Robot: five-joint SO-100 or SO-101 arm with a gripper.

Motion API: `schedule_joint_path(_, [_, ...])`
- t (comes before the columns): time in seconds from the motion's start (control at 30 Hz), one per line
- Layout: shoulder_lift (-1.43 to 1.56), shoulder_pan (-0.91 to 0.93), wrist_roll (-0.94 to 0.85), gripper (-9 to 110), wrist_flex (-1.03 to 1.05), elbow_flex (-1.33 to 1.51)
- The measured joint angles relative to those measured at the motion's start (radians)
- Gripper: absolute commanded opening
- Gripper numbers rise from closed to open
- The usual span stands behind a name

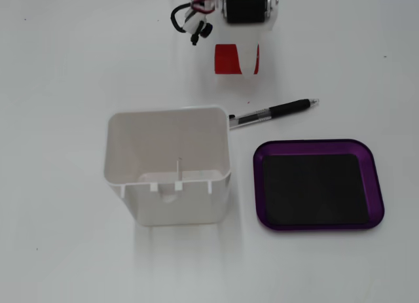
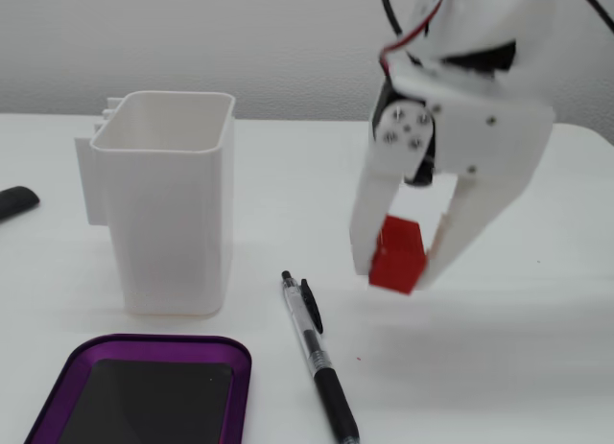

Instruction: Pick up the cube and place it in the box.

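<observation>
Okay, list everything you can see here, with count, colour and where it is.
cube: one, red, held between the gripper's fingers, off the table beyond the pen.
tray: one, purple rim, black floor, nothing in it, right of the container in the top-down fixed view.
container: one, white, tall, open top, beside the tray.
pen: one, black and clear, on the table between the cube and the tray.
dark object: one, at the left edge of the side-on fixed view; cannot tell what.
gripper: one, white, shut on the cube.
</observation>
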Motion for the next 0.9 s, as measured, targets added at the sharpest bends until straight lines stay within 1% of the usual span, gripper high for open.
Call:
schedule_joint_path(0.13, [0.072,-0.048,-0.066,-1,0.017,-0.161])
schedule_joint_path(0.27, [0.055,-0.133,-0.14,-1,-0.02,-0.198])
schedule_joint_path(0.43, [-0.071,-0.196,-0.199,-1,-0.184,-0.201])
schedule_joint_path(0.63, [-0.255,-0.196,-0.218,-1,-0.422,-0.215])
schedule_joint_path(0.9, [-0.399,-0.195,-0.218,-1,-0.588,-0.222])
